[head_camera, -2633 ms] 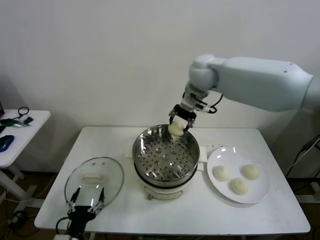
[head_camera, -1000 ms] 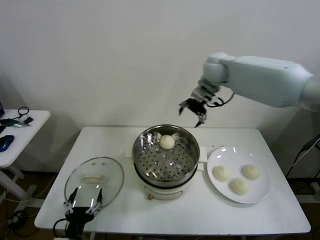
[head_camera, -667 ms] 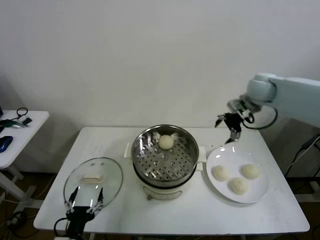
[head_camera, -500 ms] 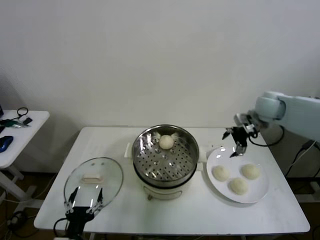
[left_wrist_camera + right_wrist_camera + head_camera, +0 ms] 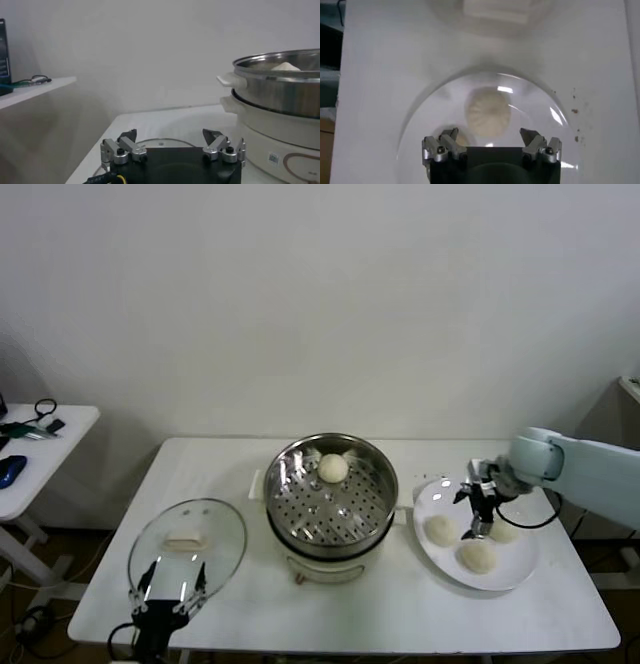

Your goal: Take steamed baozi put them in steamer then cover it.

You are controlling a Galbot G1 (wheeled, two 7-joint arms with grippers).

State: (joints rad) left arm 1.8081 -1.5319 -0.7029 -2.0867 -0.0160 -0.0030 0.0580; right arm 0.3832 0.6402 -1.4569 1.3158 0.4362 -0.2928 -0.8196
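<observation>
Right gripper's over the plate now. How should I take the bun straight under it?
Come straight down with the right gripper, open over the plate. Close across the widest middle of the pleated bun: it is a soft dome, open on both sides, with a neighbour close on one side only.

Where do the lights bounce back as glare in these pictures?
Head view: bright glints on the steamer rim and the glass cover. Right wrist view: white streaks of glare on the plate around a baozi. Left wrist view: soft, even light.

We see 1 white plate point(image 5: 517, 572) under the right fingers on the white table point(image 5: 400, 609), and 1 side table point(image 5: 40, 454) far beyond the left fingers.
</observation>
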